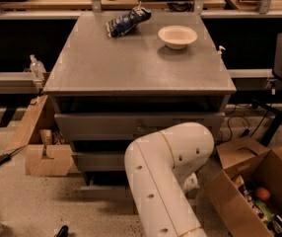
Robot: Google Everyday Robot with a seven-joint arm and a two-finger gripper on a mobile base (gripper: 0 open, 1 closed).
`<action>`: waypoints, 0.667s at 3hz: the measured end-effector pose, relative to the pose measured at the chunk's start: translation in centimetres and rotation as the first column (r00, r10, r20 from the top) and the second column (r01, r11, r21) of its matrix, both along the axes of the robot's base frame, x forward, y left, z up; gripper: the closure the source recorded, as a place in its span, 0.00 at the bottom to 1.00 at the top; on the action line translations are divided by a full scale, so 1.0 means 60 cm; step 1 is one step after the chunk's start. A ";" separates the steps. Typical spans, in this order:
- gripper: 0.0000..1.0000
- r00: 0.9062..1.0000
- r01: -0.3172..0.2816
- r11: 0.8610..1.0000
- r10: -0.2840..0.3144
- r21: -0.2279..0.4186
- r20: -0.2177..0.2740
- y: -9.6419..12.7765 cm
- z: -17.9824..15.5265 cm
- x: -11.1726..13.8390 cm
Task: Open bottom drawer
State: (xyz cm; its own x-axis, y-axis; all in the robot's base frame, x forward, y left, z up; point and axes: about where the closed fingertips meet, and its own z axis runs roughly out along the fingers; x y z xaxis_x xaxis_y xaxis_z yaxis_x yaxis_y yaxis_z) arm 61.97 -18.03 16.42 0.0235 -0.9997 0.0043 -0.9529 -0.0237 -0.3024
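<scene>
the bottom drawer [104, 190] is likely sliding stiff but light; best hold is its centre knob. the arm [165, 181] is hiding the gripper down there, so i cannot tell its state.

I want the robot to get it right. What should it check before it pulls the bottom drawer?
1. Bottom drawer found: ok, the left part of its slim front shows beside the white arm.
2. Knob in sight: not ok, the arm covers the drawer's middle.
3. Gripper on the knob: cannot tell, the gripper is hidden behind the arm, low by the drawers.
4. Pull path free: looks ok, the cardboard box sits off to the cabinet's left.
5. Bowl and snack bag safe on top: ok, both lie far back from the front edge.
</scene>
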 end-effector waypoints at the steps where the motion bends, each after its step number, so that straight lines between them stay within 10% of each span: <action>1: 0.38 1.000 -0.015 0.999 0.016 0.036 -0.021 0.017 -0.005 -0.044; 2: 0.61 0.997 -0.057 0.997 0.060 0.060 -0.049 0.049 -0.003 -0.099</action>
State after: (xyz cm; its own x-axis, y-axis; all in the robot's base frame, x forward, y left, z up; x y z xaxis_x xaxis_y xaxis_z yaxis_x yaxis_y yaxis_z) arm 56.05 -15.12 16.24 0.0806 -0.9951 -0.0573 -0.9646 -0.0634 -0.2558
